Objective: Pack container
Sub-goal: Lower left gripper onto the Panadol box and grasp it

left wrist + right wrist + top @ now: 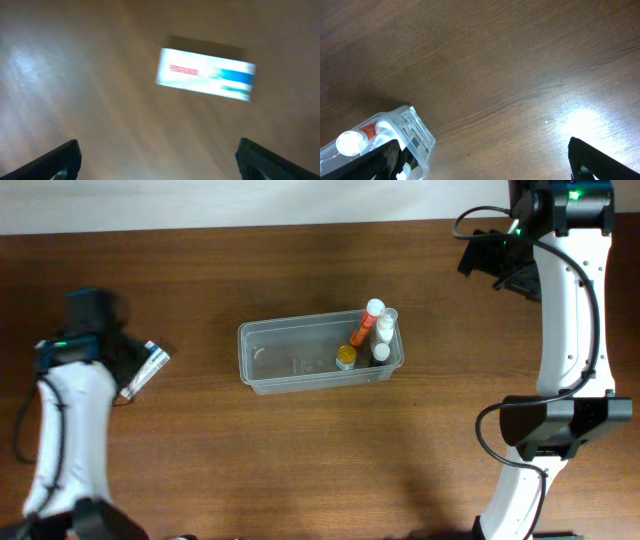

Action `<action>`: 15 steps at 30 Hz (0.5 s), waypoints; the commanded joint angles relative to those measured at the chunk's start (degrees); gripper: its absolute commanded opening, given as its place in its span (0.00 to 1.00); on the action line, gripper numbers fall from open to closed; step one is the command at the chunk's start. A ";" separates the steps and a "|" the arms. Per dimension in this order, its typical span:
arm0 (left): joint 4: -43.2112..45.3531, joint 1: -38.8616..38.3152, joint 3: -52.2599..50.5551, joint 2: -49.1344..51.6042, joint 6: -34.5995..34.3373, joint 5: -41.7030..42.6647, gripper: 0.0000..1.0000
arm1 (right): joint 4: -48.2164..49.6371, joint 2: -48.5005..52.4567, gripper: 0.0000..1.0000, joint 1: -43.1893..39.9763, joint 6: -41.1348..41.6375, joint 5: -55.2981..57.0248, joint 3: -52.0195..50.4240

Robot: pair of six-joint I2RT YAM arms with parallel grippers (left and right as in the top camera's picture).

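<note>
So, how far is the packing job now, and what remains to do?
Done: a few small bottles already stand in the right end of the clear plastic rectangular tub.
In hand: nothing is held. The left gripper is open above the small white and blue box.
Left: that box lies on the table outside the tub and is not yet packed. The right gripper is open and empty, away from the tub.

Overhead straight down on brown wooden bench [300, 450], left wrist close above white printed box [205, 74], right wrist farther off, sharing clear plastic rectangular tub [417, 150] with overhead.
</note>
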 commanded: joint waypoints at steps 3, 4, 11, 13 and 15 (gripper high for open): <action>3.63 7.19 0.00 5.22 6.27 9.33 0.99 | -0.13 0.11 0.98 -0.28 0.31 -0.09 0.81; 4.90 7.61 0.00 6.21 6.27 10.43 0.99 | -0.13 0.11 0.98 -0.28 0.31 -0.09 0.81; 17.86 5.05 0.00 13.25 16.31 14.21 0.99 | -0.13 0.11 0.98 -0.28 0.31 -0.09 0.81; 21.53 3.87 0.00 14.71 19.43 14.49 0.99 | -0.13 0.11 0.98 -0.28 0.31 -0.11 0.81; 24.76 2.97 0.00 15.56 22.21 14.53 1.00 | -0.13 0.11 0.98 -0.28 0.31 -0.09 0.81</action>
